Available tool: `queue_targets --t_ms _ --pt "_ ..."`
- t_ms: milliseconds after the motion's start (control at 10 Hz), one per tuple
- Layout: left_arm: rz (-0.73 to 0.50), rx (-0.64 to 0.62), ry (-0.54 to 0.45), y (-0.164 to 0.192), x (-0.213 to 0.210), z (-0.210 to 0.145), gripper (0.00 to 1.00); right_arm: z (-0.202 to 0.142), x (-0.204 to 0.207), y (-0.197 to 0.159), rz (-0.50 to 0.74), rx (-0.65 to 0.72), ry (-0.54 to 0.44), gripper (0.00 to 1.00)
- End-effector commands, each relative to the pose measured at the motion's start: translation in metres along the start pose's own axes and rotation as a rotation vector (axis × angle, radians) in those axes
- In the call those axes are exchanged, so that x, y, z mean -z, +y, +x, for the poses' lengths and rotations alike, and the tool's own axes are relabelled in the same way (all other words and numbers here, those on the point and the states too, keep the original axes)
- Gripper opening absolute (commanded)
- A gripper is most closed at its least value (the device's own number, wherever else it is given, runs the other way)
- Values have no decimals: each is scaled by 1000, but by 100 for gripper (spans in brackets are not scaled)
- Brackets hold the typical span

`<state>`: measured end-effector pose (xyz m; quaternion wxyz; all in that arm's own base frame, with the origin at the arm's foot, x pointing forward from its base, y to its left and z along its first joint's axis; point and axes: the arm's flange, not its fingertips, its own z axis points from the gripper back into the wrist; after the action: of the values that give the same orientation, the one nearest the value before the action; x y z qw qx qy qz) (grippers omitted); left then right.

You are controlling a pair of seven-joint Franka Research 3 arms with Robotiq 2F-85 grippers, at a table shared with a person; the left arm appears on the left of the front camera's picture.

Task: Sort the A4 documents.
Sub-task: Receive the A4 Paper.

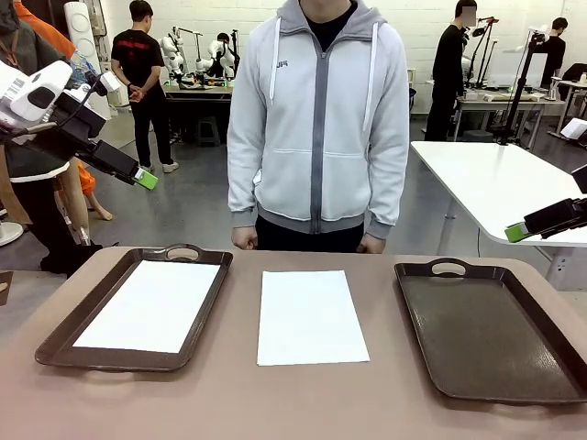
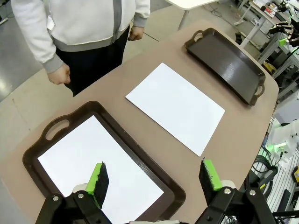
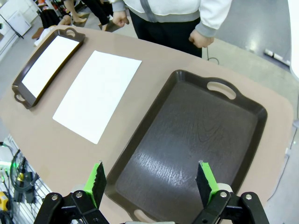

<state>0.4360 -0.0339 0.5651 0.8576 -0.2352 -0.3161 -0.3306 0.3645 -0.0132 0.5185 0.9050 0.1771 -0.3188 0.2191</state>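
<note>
Green pads on both pincers stand as wide apart as they go, with nothing between them and nothing touched: the left gripper (image 2: 153, 169) hangs above the near end of the left tray (image 2: 138, 151), and the right gripper (image 3: 150, 170) hangs above the near end of the right tray (image 3: 196, 126). From the front each gripper shows little more than a dark finger with a green tip, held high and out to its own side, and the right arm is cut off by the picture's edge. That edge also clips the right tray's near corner, and in the left wrist view the bottom edge cuts off part of the left tray's near end. The first A4 sheet (image 1: 154, 304) lies flat inside the left tray. The second A4 sheet (image 1: 310, 316) lies flat on the brown table (image 1: 293, 403) between the two trays, touching neither. Both are plain white, blank and smooth, with their long sides running toward the person (image 1: 317, 119) standing at the far edge.
</note>
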Motion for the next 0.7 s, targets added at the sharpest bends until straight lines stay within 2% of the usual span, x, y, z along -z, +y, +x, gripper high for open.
queue_targets --t_ms 0,600 --pt "4 3 -19 0 3 -2 100 -1 2 -2 24 4 -7 100" --pt "0 -1 -1 0 0 0 100 -1 2 -2 24 4 -7 100"
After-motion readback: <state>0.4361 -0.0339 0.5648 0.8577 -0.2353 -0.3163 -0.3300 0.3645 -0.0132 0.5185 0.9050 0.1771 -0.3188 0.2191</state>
